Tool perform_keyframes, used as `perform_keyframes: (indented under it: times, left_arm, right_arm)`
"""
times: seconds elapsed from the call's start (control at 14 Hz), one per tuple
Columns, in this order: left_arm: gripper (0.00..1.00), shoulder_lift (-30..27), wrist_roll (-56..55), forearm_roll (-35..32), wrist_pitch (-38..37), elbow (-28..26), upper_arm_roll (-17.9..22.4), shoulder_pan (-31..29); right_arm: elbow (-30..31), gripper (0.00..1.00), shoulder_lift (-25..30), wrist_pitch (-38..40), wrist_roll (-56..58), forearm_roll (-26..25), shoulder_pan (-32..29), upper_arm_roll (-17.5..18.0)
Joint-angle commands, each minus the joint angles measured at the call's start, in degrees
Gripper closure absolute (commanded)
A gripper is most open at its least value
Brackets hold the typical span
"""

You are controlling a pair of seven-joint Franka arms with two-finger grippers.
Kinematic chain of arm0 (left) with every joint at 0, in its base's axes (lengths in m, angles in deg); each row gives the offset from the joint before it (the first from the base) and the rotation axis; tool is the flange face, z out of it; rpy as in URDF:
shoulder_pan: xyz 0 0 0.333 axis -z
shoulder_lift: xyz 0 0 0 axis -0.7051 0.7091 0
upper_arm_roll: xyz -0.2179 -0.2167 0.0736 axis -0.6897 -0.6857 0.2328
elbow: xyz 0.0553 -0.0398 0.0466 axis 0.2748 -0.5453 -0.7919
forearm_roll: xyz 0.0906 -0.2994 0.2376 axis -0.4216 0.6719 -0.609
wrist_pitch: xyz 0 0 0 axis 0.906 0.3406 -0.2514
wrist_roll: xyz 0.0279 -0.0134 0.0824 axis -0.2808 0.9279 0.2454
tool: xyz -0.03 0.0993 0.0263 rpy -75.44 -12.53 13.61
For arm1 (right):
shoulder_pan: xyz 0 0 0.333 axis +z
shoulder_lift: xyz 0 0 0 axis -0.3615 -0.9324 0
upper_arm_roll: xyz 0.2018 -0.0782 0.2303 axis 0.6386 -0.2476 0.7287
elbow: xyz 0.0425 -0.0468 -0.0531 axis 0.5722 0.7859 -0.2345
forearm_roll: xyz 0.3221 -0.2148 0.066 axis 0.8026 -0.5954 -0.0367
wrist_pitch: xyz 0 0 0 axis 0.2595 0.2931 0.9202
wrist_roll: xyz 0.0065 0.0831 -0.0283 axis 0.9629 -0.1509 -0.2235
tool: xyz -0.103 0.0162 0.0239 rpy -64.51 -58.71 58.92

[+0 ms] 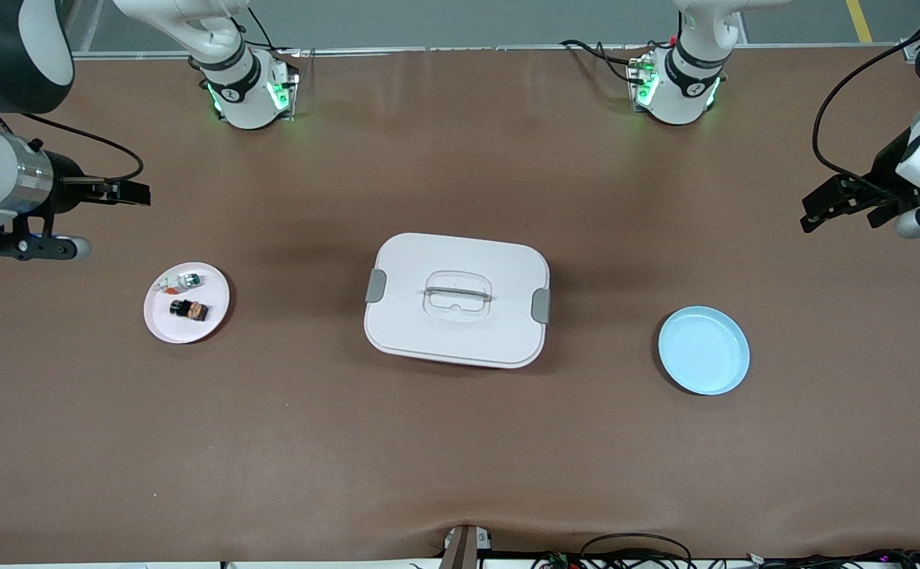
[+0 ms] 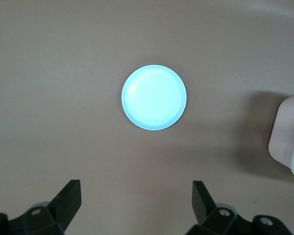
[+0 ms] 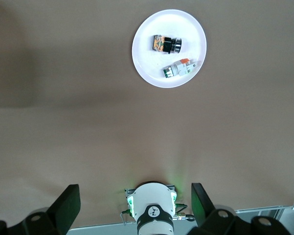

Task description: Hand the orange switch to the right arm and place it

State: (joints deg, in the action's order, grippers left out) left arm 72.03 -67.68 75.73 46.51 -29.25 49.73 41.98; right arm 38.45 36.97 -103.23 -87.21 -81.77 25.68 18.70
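Observation:
The orange switch (image 1: 190,310), a tiny black part with an orange piece, lies on a small white plate (image 1: 166,325) toward the right arm's end of the table. It also shows in the right wrist view (image 3: 165,44) on that plate (image 3: 186,24). My right gripper (image 1: 122,192) hangs open and empty over bare table beside the plate, well above it; in its wrist view the right gripper (image 3: 135,203) has its jaws wide apart. My left gripper (image 1: 825,207) hangs open and empty over the left arm's end of the table, also seen in the left wrist view (image 2: 136,205).
A whitish part with a green cap (image 1: 179,281) shares the white plate (image 3: 178,69). A white lidded box (image 1: 457,261) stands at the table's middle. An empty light blue plate (image 1: 703,350) lies toward the left arm's end (image 2: 154,97). The arm bases (image 1: 246,87) (image 1: 677,79) stand at the table's edge.

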Motion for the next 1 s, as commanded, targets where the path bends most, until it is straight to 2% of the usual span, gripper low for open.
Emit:
perform_keyframes:
  times: [0.0,0.14,0.5,0.72,0.79,0.93]
  left_arm:
    - [0.00,-0.24,1.07,-0.06,-0.25,-0.07,3.55,3.47]
    - [0.00,-0.24,1.08,-0.15,-0.25,0.02,3.56,3.47]
    - [0.00,1.07,1.16,-0.59,-0.16,2.56,3.38,3.21]
    - [0.00,2.22,1.16,-0.59,-0.25,4.84,3.30,3.12]
    - [0.00,2.13,1.16,-0.59,-0.25,5.03,3.21,3.12]
    - [0.00,1.96,0.99,-0.59,-0.25,5.38,2.95,3.38]
  right_arm:
    - [-2.25,0.00,-1.48,0.60,-0.77,-1.56,0.52,0.00]
    - [-2.42,0.00,-1.48,-0.63,-1.03,-4.38,1.05,0.27]
    - [-6.55,0.00,-2.27,-0.64,-1.29,-4.12,1.05,0.18]
    - [-6.82,0.00,-2.01,1.28,-1.20,-3.77,0.79,0.00]
    - [-6.82,0.00,-2.01,1.55,-1.21,-2.46,0.35,-0.17]
    - [-6.65,0.00,-1.75,1.38,-0.77,3.24,-3.41,-0.08]
